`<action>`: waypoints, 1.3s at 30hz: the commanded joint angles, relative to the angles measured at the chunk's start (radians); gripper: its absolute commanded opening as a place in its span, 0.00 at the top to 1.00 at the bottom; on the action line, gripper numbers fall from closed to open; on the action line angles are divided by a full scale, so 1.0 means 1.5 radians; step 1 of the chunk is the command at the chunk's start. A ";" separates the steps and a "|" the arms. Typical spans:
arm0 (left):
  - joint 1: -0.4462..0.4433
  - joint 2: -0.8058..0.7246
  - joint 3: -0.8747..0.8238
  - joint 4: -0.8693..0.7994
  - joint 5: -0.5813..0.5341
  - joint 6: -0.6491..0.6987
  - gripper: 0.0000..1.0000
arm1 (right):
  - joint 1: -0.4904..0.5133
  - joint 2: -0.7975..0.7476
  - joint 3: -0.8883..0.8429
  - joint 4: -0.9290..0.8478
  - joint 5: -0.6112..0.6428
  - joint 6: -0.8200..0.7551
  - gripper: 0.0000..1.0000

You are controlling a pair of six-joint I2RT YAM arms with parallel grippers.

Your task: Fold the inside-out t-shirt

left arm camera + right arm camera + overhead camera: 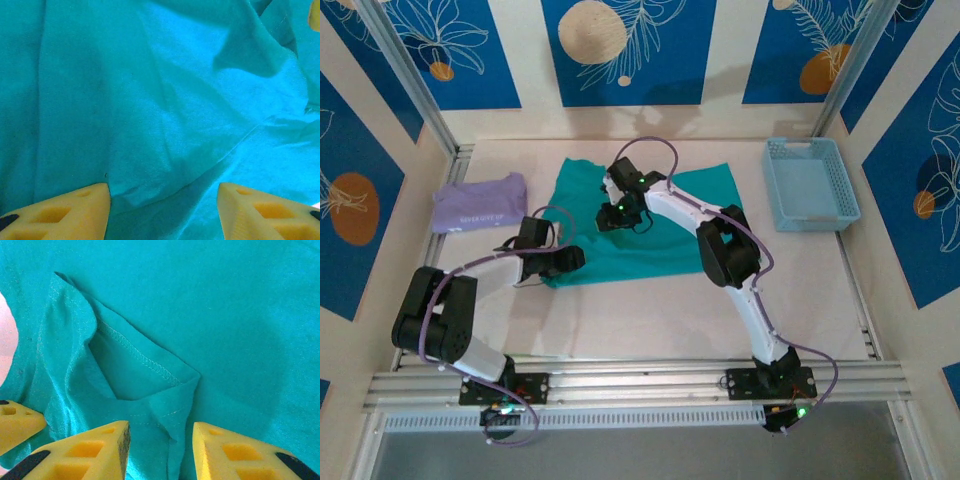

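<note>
Teal t-shirt (620, 258) lies spread flat on the tabletop (650, 320), centred toward the far edge. My left gripper (162, 195) sits at its near left corner, jaws spread above creased cloth. My right gripper (160, 432) sits over the shirt's middle, jaws apart either side of a raised, stitched hem fold (145, 365)

t-shirt (660, 255) partly under right arm (682, 206)

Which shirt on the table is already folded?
The lavender-purple shirt at the left edge, a compact bundle; the teal-green cotton t-shirt lies spread out flat.
</note>
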 commanded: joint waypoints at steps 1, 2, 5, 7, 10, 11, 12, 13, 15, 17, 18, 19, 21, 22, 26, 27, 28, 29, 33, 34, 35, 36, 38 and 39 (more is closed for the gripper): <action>0.006 0.005 -0.012 0.006 -0.001 0.006 0.42 | 0.007 0.025 0.030 -0.061 0.002 -0.008 0.61; 0.006 0.004 -0.012 0.007 0.000 0.007 0.42 | 0.007 0.029 0.037 -0.066 0.000 -0.011 0.61; 0.005 0.003 -0.013 0.006 0.000 0.008 0.42 | 0.009 0.046 0.064 -0.089 -0.001 -0.018 0.61; 0.006 0.003 -0.014 0.007 -0.004 0.010 0.41 | 0.011 0.059 0.081 -0.102 0.002 -0.019 0.62; 0.005 0.005 -0.018 0.010 -0.006 0.012 0.41 | 0.013 0.069 0.095 -0.108 0.008 -0.021 0.71; 0.005 0.007 -0.019 0.011 -0.005 0.011 0.41 | 0.012 0.068 0.096 -0.107 0.009 -0.019 0.75; 0.006 0.011 -0.019 0.011 -0.006 0.011 0.41 | 0.011 0.066 0.095 -0.103 0.011 -0.016 0.79; 0.005 0.014 -0.018 0.011 -0.006 0.011 0.42 | 0.010 0.063 0.093 -0.099 0.011 -0.012 0.83; 0.006 0.021 -0.017 0.005 -0.009 0.012 0.41 | 0.007 0.054 0.088 -0.089 0.016 -0.005 0.87; 0.005 0.028 -0.016 -0.001 -0.015 0.015 0.42 | 0.004 0.042 0.082 -0.075 0.023 0.005 0.90; 0.005 0.030 -0.016 -0.007 -0.020 0.016 0.42 | 0.003 0.037 0.078 -0.067 0.026 0.009 0.91; 0.005 0.030 -0.017 -0.009 -0.023 0.018 0.42 | 0.001 0.034 0.078 -0.062 0.028 0.015 0.91; 0.006 0.029 -0.019 -0.012 -0.029 0.020 0.42 | -0.004 0.036 0.088 -0.066 0.031 0.023 0.92; 0.007 0.029 -0.021 -0.013 -0.030 0.022 0.42 | -0.007 0.039 0.094 -0.072 0.032 0.027 0.92; 0.007 0.030 -0.025 -0.018 -0.038 0.027 0.42 | -0.022 0.042 0.108 -0.096 0.048 0.047 0.92; 0.009 0.030 -0.026 -0.018 -0.039 0.027 0.42 | -0.026 0.042 0.111 -0.100 0.054 0.050 0.91; 0.009 0.031 -0.026 -0.018 -0.039 0.027 0.42 | -0.029 0.043 0.115 -0.107 0.059 0.053 0.90; 0.010 0.033 -0.026 -0.017 -0.039 0.027 0.42 | -0.032 0.043 0.118 -0.115 0.069 0.056 0.89; 0.011 0.035 -0.022 -0.017 -0.038 0.027 0.42 | -0.047 0.034 0.115 -0.130 0.086 0.057 0.84; 0.012 0.036 -0.020 -0.017 -0.038 0.027 0.42 | -0.050 0.031 0.111 -0.132 0.089 0.057 0.83; 0.011 0.036 -0.017 -0.017 -0.037 0.027 0.42 | -0.054 0.026 0.106 -0.132 0.091 0.057 0.82; 0.012 0.037 -0.012 -0.019 -0.037 0.026 0.42 | -0.059 0.019 0.099 -0.131 0.092 0.056 0.81; 0.012 0.037 -0.002 -0.023 -0.035 0.025 0.41 | -0.067 0.002 0.087 -0.130 0.094 0.050 0.79; 0.012 0.035 0.006 -0.025 -0.034 0.024 0.41 | -0.070 -0.014 0.076 -0.129 0.096 0.046 0.78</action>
